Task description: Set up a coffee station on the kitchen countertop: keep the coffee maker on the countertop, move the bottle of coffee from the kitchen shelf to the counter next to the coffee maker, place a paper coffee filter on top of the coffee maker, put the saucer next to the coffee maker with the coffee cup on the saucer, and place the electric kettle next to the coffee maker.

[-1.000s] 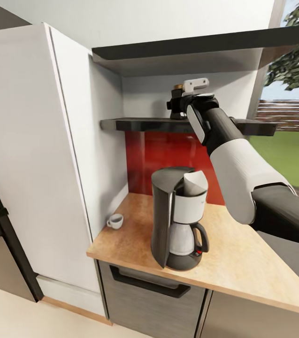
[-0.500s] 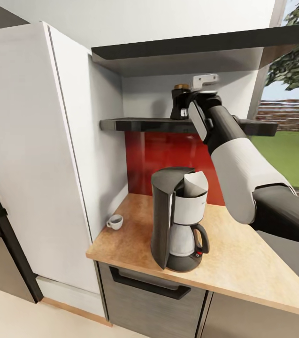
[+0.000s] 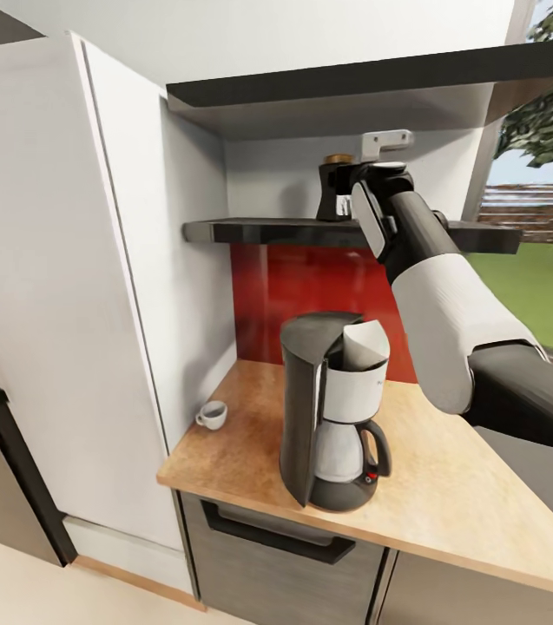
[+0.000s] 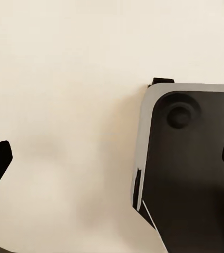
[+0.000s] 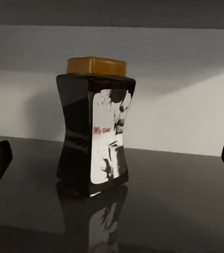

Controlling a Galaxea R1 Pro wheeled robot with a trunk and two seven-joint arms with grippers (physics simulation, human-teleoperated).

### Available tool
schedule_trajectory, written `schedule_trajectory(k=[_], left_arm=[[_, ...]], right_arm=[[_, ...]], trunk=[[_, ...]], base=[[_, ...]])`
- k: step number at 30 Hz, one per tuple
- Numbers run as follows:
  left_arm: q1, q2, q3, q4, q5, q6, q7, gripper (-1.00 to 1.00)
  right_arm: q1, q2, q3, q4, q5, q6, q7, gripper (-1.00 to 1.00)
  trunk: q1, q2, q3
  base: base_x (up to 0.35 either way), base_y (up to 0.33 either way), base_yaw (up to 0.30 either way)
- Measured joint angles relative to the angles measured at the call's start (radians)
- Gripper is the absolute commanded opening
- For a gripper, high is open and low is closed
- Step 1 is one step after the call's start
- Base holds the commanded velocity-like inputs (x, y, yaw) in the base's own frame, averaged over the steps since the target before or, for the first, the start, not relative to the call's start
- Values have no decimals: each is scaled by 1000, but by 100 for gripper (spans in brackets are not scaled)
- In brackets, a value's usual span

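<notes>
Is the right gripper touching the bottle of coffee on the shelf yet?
Apart. In the right wrist view the bottle of coffee stands free on the dark shelf, with the right gripper open and shelf and wall showing between each fingertip and the bottle.

Head view downward over countertop [image 3: 450,512]; right wrist close, sharing shelf [image 3: 267,230] bottle [image 5: 95,139].

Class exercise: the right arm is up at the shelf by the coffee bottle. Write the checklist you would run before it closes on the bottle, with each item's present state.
1. bottle of coffee upright on shelf: ok.
2. right gripper open: ok, fingertips at both frame edges in the wrist view.
3. Bottle between the fingers: not ok, it stands ahead.
4. Cap on: ok.
5. Counter room beside coffee maker: ok.
6. Clearance under upper shelf: cannot tell.
</notes>
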Motion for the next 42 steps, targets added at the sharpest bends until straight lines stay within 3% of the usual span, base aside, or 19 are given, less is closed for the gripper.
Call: schedule_trajectory(k=[8,12,14,42], left_arm=[[0,-1,0,0,0,0,0,100],[0,-1,0,0,0,0,0,100],[0,-1,0,0,0,1,0,100],[0,-1,0,0,-1,1,0,100]], right_arm=[[0,0,-3,-3,0,0,0,100],[0,-1,-49,-2,2,0,-2,100],[0,-1,-53,-3,1,1,-2,100],[0,-1,-55,7,4,-1,-2,100]], trunk=[[0,0,0],[0,0,0],[0,0,0],[0,0,0]], base=[[117,57,0],[60,25,0],[49,23,0],[57,55,0]])
